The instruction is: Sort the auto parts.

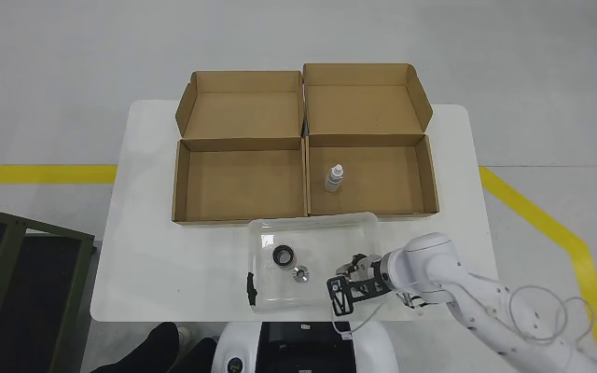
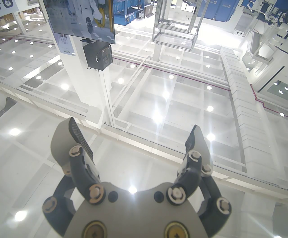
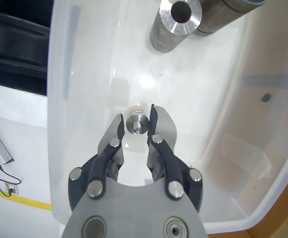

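the white table (image 1: 140, 186) carried two open cardboard boxes, one at 11 o'clock (image 1: 239, 182) and one at 1 o'clock (image 1: 392, 182). the latter held a small white bottle-shaped part (image 1: 333, 177). a clear plastic tray (image 1: 317, 222) sat at 6 o'clock. the left gripper (image 2: 133, 126) pointed up at the ceiling, jaws spread wide and empty. the right gripper (image 3: 136, 117) was down inside the tray at its 4 o'clock corner. toward the tray's 9 o'clock side stood a bored steel sleeve (image 3: 175, 24) touching a darker cylinder (image 3: 222, 15). smallest was a stepped metal stud (image 3: 137, 126) on the tray floor, between the right gripper's ribbed pads (image 3: 151, 121). the jaws were drawn in narrowly on either side of it, one pad touching or nearly so, the other a sliver apart, not clearly pinching.

the stud looked solid, stiff and dense for its size, with a polished, likely slippery skin. the wider round body seemed the place to clamp, not the thin pin.
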